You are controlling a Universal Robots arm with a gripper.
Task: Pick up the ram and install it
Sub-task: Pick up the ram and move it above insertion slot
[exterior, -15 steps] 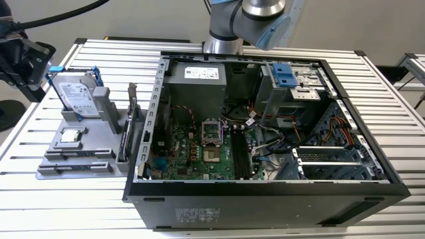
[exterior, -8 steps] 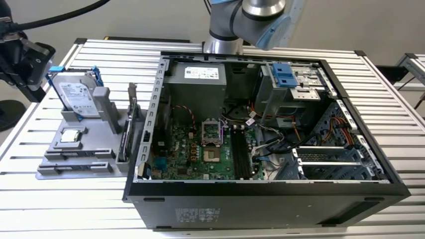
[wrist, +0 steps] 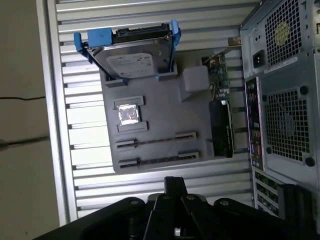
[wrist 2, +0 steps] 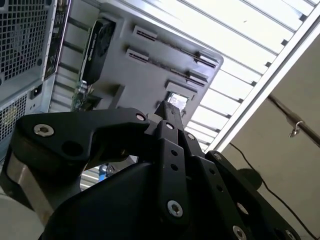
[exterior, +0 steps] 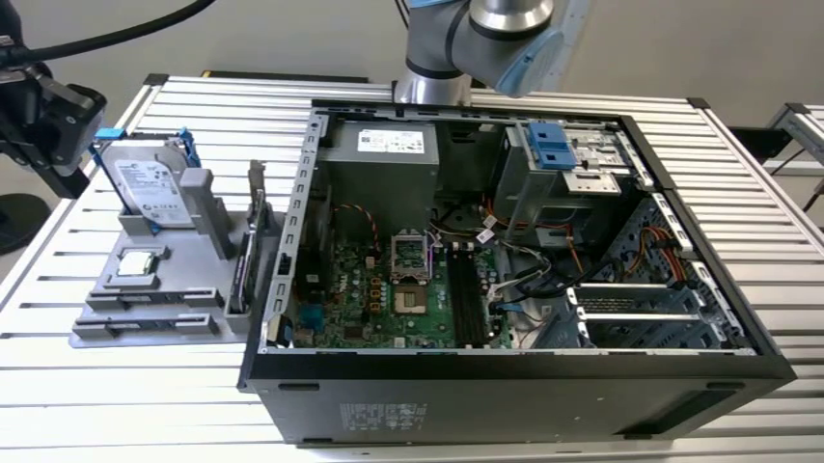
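Well out on the exterior view's left of the open black tower computer case, the black two-fingered gripper of the grey-and-blue robot arm is positioned over the slatted aluminium table. In both wrist views its fingertips are seen pressed together.

Just beside the case, on that same side, a grey plastic parts holder is set on the table. A silver-labelled hard drive with blue rails is propped upright at the holder end farther from the case's front wall. A small square silver processor chip is seated in a recess nearer that wall. A black expansion card with a green board and metal bracket is stood on edge along the holder side closest to the case. Two long narrow slots are seen in the holder beyond the chip.

Inside the case, a green motherboard is exposed, with long black memory slots running across it. The thin, dark bluish ram cannot be located with certainty, and whether it is seated in those black slots cannot be told.
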